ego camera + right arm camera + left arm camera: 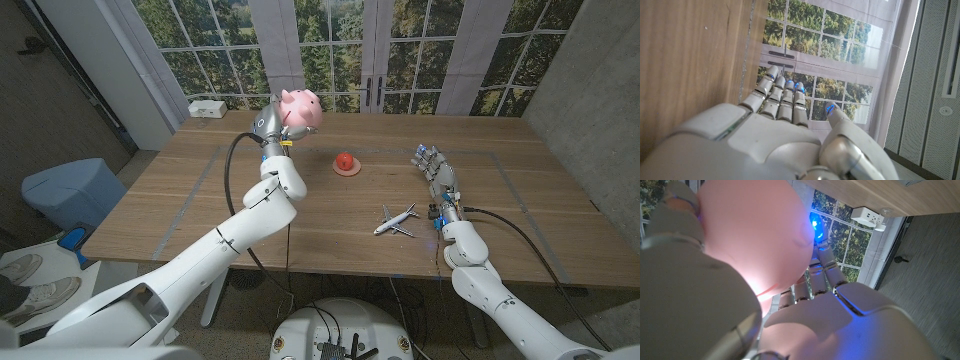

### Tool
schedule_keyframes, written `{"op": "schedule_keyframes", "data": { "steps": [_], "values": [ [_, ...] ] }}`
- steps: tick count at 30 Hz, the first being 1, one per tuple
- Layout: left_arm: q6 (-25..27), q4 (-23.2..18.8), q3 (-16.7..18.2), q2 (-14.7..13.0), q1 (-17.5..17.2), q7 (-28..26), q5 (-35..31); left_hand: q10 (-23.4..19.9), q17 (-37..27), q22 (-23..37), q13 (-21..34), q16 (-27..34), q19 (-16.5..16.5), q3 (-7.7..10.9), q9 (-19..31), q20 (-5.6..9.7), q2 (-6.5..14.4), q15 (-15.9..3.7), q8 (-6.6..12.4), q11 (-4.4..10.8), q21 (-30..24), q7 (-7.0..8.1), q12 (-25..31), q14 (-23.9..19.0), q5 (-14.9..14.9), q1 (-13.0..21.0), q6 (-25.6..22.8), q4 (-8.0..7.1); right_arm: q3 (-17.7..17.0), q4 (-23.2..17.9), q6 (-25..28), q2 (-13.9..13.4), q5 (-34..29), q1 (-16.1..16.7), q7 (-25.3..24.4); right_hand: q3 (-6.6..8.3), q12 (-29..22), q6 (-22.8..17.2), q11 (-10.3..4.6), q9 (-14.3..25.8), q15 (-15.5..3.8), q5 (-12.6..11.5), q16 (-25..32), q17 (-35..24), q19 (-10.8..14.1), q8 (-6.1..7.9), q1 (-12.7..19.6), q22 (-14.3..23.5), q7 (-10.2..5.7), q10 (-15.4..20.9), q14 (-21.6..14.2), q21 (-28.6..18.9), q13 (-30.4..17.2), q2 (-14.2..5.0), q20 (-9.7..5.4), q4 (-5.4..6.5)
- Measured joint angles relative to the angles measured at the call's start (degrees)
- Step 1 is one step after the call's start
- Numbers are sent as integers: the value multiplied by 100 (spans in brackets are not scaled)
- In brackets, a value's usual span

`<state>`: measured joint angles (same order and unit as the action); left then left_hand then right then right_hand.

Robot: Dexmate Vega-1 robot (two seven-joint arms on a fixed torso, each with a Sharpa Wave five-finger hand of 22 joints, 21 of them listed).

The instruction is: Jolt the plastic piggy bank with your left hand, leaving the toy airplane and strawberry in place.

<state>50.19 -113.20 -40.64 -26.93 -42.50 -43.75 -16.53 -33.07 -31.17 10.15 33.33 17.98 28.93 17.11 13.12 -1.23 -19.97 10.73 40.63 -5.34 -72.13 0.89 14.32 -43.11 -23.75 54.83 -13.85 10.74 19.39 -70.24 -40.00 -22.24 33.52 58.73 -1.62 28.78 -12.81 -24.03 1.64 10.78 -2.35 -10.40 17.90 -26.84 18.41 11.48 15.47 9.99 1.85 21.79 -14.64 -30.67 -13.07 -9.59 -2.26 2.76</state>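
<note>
Piggy bank [300, 107] is gripped by the left hand [275, 125] and held up off the counter [300, 215], out over its far left part, so the lift looks done and the shaking is probably what's left. Judging by the hollow pink plastic, it should be pretty light and stiff, but that smooth, glossy, rounded body is likely slippery, so a wrap around the fattest part of the belly is the safest hold, which is roughly what's seen in the left wrist view, where the pink shell [750, 235] is pressed right against the palm and fingers [825, 272]. Strawberry [345, 162], small, red and rounded, is sat on a little disc near the middle of the wood-grain counter, and the toy airplane [397, 220], white, thin-winged and fragile-looking, is parked nearer the front edge, well apart from the pig. Right hand [434, 170] is kept empty with fingers spread, off to the right side.
</note>
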Motion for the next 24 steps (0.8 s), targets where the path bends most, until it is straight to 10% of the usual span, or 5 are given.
{"op": "schedule_keyframes", "data": {
  "steps": [12, 24],
  "values": [
    [-321, -201, 299, -24, -148, 609, 360, -43, -5, 0, 5, -2, 6, 0, 0, 8, 0, 1, 0, -18, 0, -12, -41, -3, 4, 0, -12, 0, -21, -34, -30, -17, 6, 40, 4, 12, 0, 0, 0, 0, 0, 0, 0, 0, 21, 0, 0, 0, 0, 0, 0, 38, 0, 0, -20, -12],
    [-2010, -213, 1030, -556, -441, 1805, 1639, -71, -4, 0, 40, -30, 3, 0, 0, 6, 0, 2, 0, -28, -36, -19, -64, -40, 30, 0, -19, 0, -43, -76, -56, -32, 17, 89, 0, 25, 0, 0, 0, 0, 0, 0, 0, 0, 20, 0, 0, 0, 0, 0, 0, 60, 0, 0, -20, -24]
  ]
}}
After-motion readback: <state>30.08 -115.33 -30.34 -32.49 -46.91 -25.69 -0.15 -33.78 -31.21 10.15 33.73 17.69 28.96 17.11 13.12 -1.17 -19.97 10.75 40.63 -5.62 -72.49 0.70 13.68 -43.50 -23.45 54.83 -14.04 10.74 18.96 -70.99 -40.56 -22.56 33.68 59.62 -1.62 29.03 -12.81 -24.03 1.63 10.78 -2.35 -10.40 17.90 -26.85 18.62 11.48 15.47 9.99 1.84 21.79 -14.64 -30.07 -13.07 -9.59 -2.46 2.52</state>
